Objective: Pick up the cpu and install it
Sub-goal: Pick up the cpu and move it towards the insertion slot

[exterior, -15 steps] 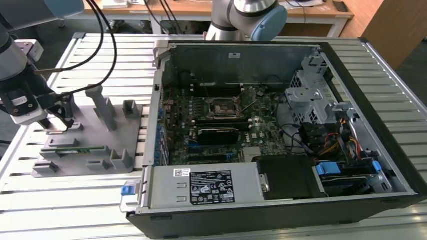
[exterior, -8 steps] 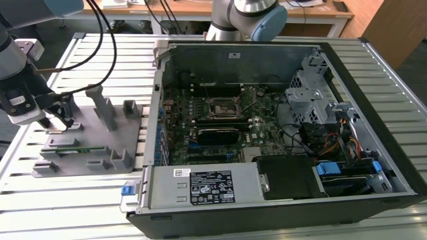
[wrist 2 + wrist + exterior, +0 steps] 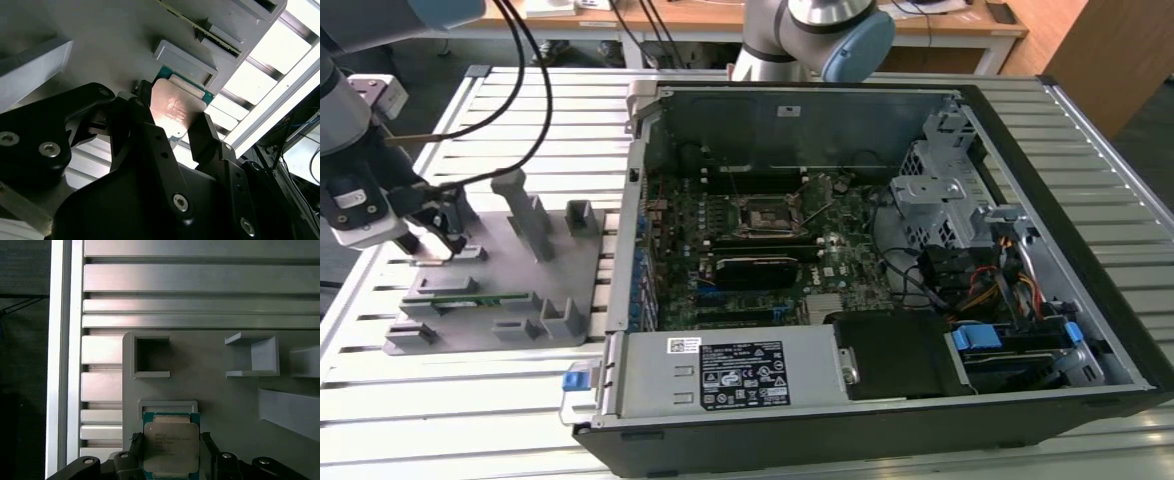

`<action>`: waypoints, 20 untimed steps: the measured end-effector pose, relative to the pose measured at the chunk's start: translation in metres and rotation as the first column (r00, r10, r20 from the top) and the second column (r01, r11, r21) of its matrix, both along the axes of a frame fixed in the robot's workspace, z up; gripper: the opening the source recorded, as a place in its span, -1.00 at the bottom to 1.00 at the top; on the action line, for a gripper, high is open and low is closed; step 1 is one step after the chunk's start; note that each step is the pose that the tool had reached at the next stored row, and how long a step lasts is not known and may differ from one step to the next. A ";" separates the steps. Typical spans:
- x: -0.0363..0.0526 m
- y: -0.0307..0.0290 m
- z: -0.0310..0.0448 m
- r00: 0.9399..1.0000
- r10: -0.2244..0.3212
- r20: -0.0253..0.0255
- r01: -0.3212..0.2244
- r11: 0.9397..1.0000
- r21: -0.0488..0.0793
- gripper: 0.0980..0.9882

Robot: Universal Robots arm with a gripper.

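Note:
The cpu (image 3: 171, 449), a flat square chip with a pale metal top and a green rim, is held just above the grey fixture plate (image 3: 230, 405) beside a small grey bracket (image 3: 167, 405). My gripper (image 3: 171, 440) stands over it with one black finger against each of two opposite edges, shut on the chip. In the second wrist view the cpu (image 3: 176, 106) sits between the black fingers (image 3: 146, 117) of the gripper (image 3: 172, 114). In the exterior view the gripper (image 3: 440, 243) hangs low over the plate's (image 3: 494, 315) far left part. The black-framed socket (image 3: 763, 214) is on the motherboard inside the open computer case (image 3: 1067, 130).
Grey posts and brackets (image 3: 531, 212) rise from the fixture plate, and a thin green circuit strip (image 3: 478, 298) lies on it. The slatted metal table (image 3: 494, 100) runs under everything. A second arm's base (image 3: 807, 40) stands behind the case. Cables hang by my arm (image 3: 520, 90).

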State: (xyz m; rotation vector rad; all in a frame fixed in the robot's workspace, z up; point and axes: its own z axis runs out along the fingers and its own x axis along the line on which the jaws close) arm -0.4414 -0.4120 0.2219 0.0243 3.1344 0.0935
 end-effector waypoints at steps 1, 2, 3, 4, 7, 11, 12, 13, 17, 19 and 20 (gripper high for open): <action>0.0000 0.0000 0.0008 1.000 0.000 0.000 0.000 1.000 0.000 -0.01; 0.0000 0.0000 0.0016 1.000 0.000 0.000 0.000 1.000 0.000 -0.01; 0.0000 0.0000 0.0021 1.000 0.000 0.000 0.000 1.000 0.000 -0.01; 0.0000 0.0000 0.0026 1.000 0.000 0.000 0.000 1.000 0.000 -0.01; 0.0000 0.0000 0.0056 1.000 0.000 0.000 0.000 1.000 0.000 -0.01; 0.0000 0.0000 0.0108 1.000 0.000 0.000 0.000 1.000 0.000 -0.01; 0.0000 0.0000 0.0117 1.000 0.000 0.000 0.000 1.000 0.000 -0.01; 0.0000 0.0000 0.0125 1.000 0.000 0.000 0.000 1.000 0.000 -0.01; 0.0000 0.0000 0.0158 1.000 0.000 0.000 0.000 1.000 0.000 -0.01; 0.0000 0.0000 0.0176 1.000 0.000 0.000 0.000 1.000 0.000 -0.01; 0.0000 0.0000 0.0183 1.000 0.000 0.000 0.000 1.000 0.000 -0.01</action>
